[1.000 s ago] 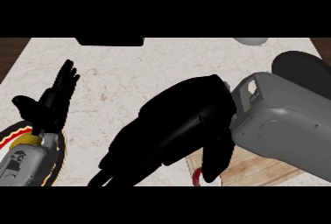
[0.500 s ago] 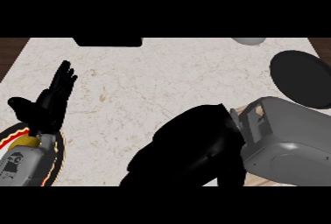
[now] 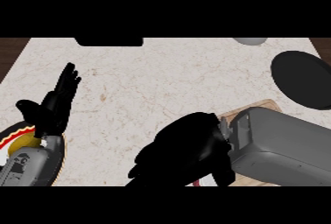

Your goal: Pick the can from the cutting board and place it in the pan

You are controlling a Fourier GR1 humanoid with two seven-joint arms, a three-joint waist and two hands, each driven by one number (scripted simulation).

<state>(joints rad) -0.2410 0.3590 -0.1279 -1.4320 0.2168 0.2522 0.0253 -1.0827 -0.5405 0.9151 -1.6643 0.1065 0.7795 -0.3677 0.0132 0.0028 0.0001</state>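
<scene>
So the robot's black right hand point(image 3: 187, 151) is down at the near edge of the pale marbled stone counter point(image 3: 168, 78), sitting right over the light wooden cutting board point(image 3: 258, 107), of which only a corner pokes out past the bulky grey forearm point(image 3: 284, 146). The can itself I can't actually make out; there's just a small sliver of red and white point(image 3: 200, 183) peeking from under the hand at the bottom, which might be it, so my guess is the can is under or inside that hand, on the board. Whether the fingers are wrapped around it or just hovering, I honestly can't tell, the hand is one dark blob from this angle. The round black pan point(image 3: 302, 85) sits at the counter's right edge, just beyond the board's far corner, so the carry would go up and to the right. The left hand point(image 3: 55, 105) is parked near the left edge with straight fingers pointing up, just resting out of the way, next to a plate with a red and yellow rim point(image 3: 16, 135) at the near left corner.
</scene>
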